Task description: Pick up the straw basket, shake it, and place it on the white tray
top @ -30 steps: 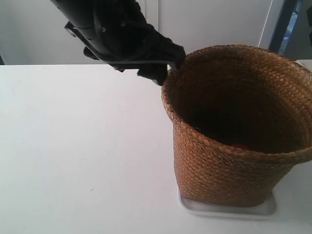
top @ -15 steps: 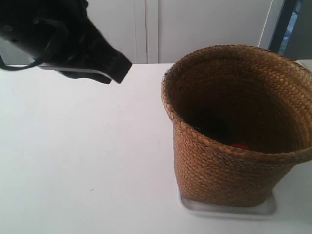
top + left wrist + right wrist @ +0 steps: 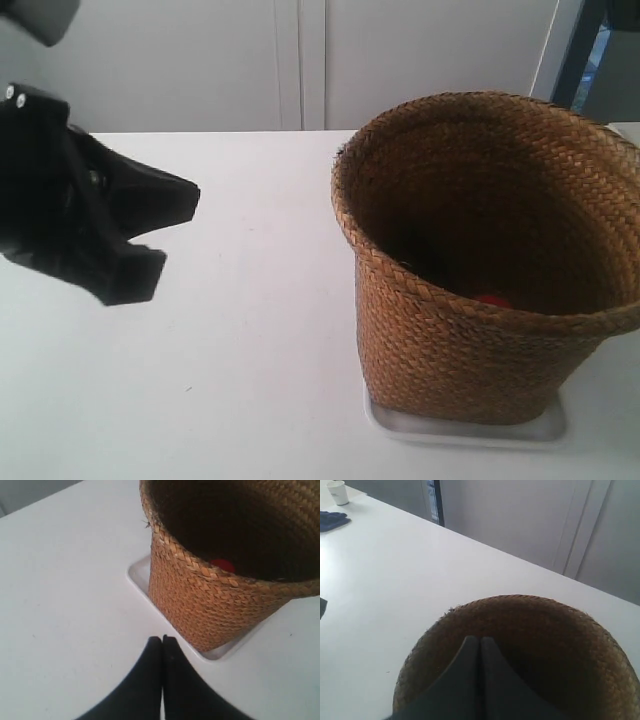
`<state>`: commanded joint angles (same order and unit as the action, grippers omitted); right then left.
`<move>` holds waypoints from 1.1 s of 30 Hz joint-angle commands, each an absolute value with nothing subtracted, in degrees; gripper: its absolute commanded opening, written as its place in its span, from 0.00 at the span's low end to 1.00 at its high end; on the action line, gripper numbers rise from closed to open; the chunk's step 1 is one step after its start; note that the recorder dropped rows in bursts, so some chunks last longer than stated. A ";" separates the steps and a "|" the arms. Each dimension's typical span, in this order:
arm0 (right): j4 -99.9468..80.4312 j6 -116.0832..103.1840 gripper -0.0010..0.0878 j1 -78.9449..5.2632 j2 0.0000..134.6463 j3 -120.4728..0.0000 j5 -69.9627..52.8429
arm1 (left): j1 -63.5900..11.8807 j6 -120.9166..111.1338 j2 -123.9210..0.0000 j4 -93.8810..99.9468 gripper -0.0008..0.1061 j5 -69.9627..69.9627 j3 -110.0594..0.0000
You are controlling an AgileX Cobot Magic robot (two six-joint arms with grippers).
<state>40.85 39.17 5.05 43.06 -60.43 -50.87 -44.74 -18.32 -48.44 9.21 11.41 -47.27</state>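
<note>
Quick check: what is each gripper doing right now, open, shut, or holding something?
Left gripper: shut, holding nothing, clear of the straw basket.
Right gripper: shut, holding nothing.

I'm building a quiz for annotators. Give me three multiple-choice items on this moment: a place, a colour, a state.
1. Where is the braided golden-brown straw basket?
A) lifted in the air
B) standing on the glossy white rectangular tray
C) lying on its side
2. What colour is the small thing inside the basket?
A) red
B) blue
C) green
3. How is the left gripper?
A) wide open
B) clamped on the basket's rim
C) shut, holding nothing
Answers: 1 B, the tray's rim shows under its base; 2 A, a red spot shows past the rim; 3 C, its fingers meet with nothing between them.
</note>
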 joint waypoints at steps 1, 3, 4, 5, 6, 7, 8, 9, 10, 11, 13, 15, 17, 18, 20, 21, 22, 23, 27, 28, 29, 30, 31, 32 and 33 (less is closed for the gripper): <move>40.97 39.76 0.01 5.05 41.37 -59.60 -49.72 | -44.74 -18.16 -47.17 9.35 0.01 9.88 -46.26; 40.97 40.69 0.01 5.05 37.92 -57.86 -47.24 | -44.74 -18.16 -44.27 9.79 0.01 6.97 -44.08; 40.97 41.17 0.01 5.05 36.62 -57.35 -46.56 | -44.74 -17.79 -43.18 9.93 0.01 6.32 -43.28; 40.97 41.72 0.01 5.05 35.19 -56.80 -46.19 | -44.74 -17.47 -41.80 10.37 0.01 6.20 -42.57; 40.97 41.96 0.01 5.05 34.03 -56.35 -46.21 | -44.74 -17.47 -40.99 10.78 0.01 6.02 -41.85; 40.97 41.96 0.01 5.05 33.31 -55.85 -46.21 | -44.74 -17.47 -40.06 10.88 0.01 6.05 -41.37; 40.86 41.96 0.01 5.05 32.57 -55.23 -46.36 | -44.74 -17.47 -39.25 10.88 0.01 6.38 -40.91; 40.86 41.84 0.01 5.05 31.94 -54.87 -46.70 | -44.74 -17.92 -38.42 10.70 0.01 6.51 -40.79; 40.86 41.84 0.01 5.05 31.47 -54.60 -46.68 | -44.74 -18.68 -37.80 10.10 0.01 6.89 -40.67; 40.67 41.84 0.01 5.05 31.03 -54.51 -46.99 | -44.74 -19.26 -37.13 9.17 0.01 7.38 -40.67; 40.67 41.84 0.01 5.05 30.59 -54.51 -47.46 | -44.74 -19.38 -36.36 9.03 0.01 7.52 -40.67; 40.67 41.84 0.01 5.05 30.45 -54.51 -47.46 | -44.74 -19.28 -35.95 9.01 0.01 7.27 -40.67; 40.67 41.84 0.01 5.05 30.46 -54.51 -47.58 | -44.74 -19.28 -35.95 9.01 0.01 7.16 -40.67; 40.67 41.84 0.01 5.05 30.46 -54.51 -47.58 | -44.74 -19.28 -35.95 9.01 0.01 7.16 -40.67; 40.67 41.84 0.01 5.05 30.46 -54.51 -47.58 | -44.74 -19.28 -35.95 9.01 0.01 7.16 -40.67; 40.67 41.84 0.01 5.05 30.46 -54.51 -47.58 | -44.74 -19.28 -35.95 9.01 0.01 7.16 -40.67; 40.67 41.84 0.01 5.05 30.46 -54.51 -47.58 | -44.74 -19.28 -35.95 9.01 0.01 7.16 -40.67; 40.67 41.84 0.01 5.05 30.46 -54.51 -47.58 | -44.74 -19.28 -35.95 9.01 0.01 7.16 -40.67; 40.67 41.84 0.01 5.05 30.46 -54.51 -47.58 | -44.74 -19.28 -35.95 9.01 0.01 7.16 -40.67; 40.67 41.84 0.01 5.05 30.46 -54.51 -47.58 | -44.91 -19.28 -35.40 9.01 0.01 7.67 -40.67; 40.67 41.84 0.01 5.05 30.46 -54.51 -47.58 | -45.01 -19.00 -34.65 9.40 0.01 7.79 -40.67; 40.67 41.84 0.01 5.05 30.46 -54.51 -47.69 | -44.83 -18.08 -34.08 10.23 0.01 7.54 -40.67; 40.67 41.84 0.01 5.05 30.46 -54.51 -47.69 | -44.59 -17.22 -33.52 10.83 0.01 7.24 -40.67; 40.67 41.84 0.01 5.05 30.46 -54.51 -47.69 | -42.73 -15.79 -32.02 11.19 0.01 6.96 -40.67; 40.67 41.84 0.01 5.05 30.46 -54.51 -47.69 | -41.36 -15.66 -31.40 10.92 0.01 7.38 -40.67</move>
